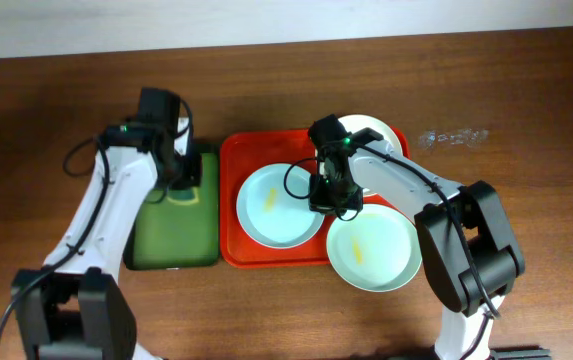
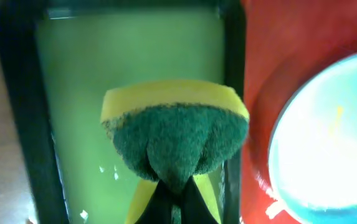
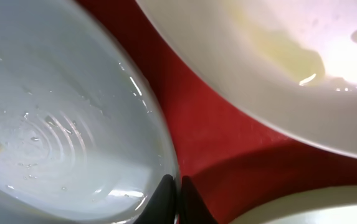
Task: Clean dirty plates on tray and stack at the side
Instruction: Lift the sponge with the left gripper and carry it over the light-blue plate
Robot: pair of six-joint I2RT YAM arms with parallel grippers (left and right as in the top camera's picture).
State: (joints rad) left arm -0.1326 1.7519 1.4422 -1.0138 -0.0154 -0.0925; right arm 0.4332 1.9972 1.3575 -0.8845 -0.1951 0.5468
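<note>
Red tray (image 1: 231,245): at its front right corner one pale plate (image 1: 373,250) pokes over the rim. Further back a second pale plate (image 1: 271,205) lies inside; the right gripper (image 1: 333,200) is at its edge, and I cannot tell if it pinches. Left of the tray, the left gripper (image 1: 182,178) squeezes a sponge (image 2: 175,140) over the green tray (image 1: 166,245). The white plate (image 1: 384,133) sits at the tray's back right.

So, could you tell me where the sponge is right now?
In the left wrist view, the sponge is pinched in the left gripper, held over the green tray, just left of the red tray.
</note>
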